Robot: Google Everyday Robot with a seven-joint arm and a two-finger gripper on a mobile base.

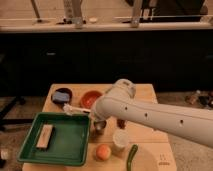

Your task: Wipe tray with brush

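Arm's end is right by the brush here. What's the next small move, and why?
Probably keep the claw shut on the handle of the brush and carry it on. The brush is held above the table just beyond the far rim of the tray, not in it, and the claw sits at the handle's right end, largely hidden by the arm. Wiping cannot be done unless the brush is held.

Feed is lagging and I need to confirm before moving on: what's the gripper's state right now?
Gripper: shut, holding the brush. It is at the end of the brush handle, just past the tray's far right corner.
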